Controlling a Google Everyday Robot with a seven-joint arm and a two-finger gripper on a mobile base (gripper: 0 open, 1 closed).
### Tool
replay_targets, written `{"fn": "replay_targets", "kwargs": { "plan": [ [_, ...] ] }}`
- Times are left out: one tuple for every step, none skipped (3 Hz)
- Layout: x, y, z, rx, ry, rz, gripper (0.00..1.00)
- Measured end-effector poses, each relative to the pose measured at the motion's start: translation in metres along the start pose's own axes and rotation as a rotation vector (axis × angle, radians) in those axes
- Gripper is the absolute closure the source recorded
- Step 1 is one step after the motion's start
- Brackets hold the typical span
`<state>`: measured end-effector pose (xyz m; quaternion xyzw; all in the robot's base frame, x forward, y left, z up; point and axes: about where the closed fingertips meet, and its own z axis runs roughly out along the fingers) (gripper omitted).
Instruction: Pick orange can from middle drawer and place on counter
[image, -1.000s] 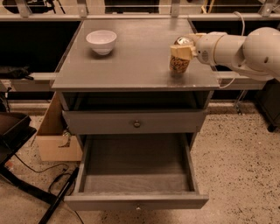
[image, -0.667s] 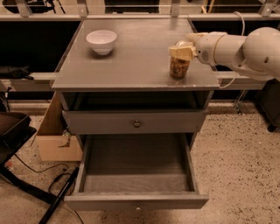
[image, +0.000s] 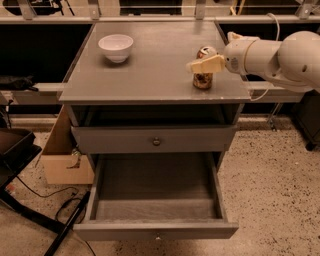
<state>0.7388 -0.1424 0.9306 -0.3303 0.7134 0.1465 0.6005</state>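
Now orange can (image: 203, 81) upright on counter (image: 150, 70), near its 4 o'clock corner; gripper (image: 201, 64) extended from 3 o'clock, overlapping can's upper half; gripper open.

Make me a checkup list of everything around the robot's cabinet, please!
Surface: the counter is grey and flat, and carries a can and a bowl.
Job's things: the orange can stands upright near the counter's right front edge. The middle drawer is pulled open, nothing seen inside.
Clutter: a white bowl sits at the counter's back left.
Grippers: the gripper reaches in from the right, across the can's upper half.
Cables: dark cables lie on the floor at the left.
Surroundings: the upper drawer is shut. A cardboard box sits left of the cabinet on the speckled floor.
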Motion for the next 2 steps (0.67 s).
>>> {"fn": "replay_targets", "kwargs": {
  "plan": [
    [-0.016,-0.006,-0.029,-0.018,-0.137,0.030,0.00],
    [-0.032,-0.015,-0.091,-0.005,-0.292,0.041,0.00]
  ]
}}
